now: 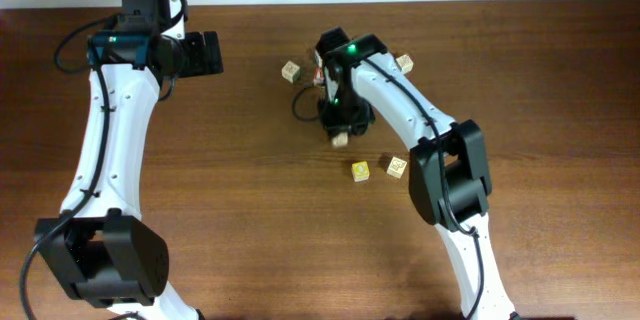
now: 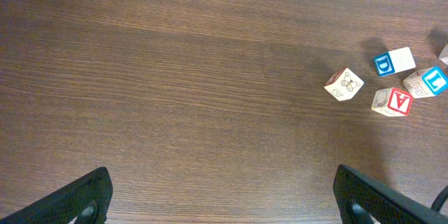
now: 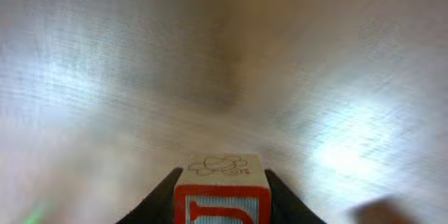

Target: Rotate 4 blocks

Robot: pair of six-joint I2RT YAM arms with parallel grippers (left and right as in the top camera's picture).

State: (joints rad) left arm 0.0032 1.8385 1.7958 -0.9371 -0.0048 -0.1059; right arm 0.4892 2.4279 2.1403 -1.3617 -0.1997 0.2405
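I record both arms as one build: the left arm (image 1: 100,130) and the right arm (image 1: 400,95) each carry smooth white link shells joined by rounded matt-black joint housings, the bulkiest at the base end. A thin black cable (image 1: 60,52) loops out beside the left arm's wrist block, which bears a teal-tinted panel (image 1: 118,48), and I note a small green light (image 1: 352,50) lit on the right arm's black wrist housing. The left arm's two black fingers (image 2: 80,199) show me a finely textured surface, while the right arm's fingers (image 3: 157,199) read as plain black wedges.
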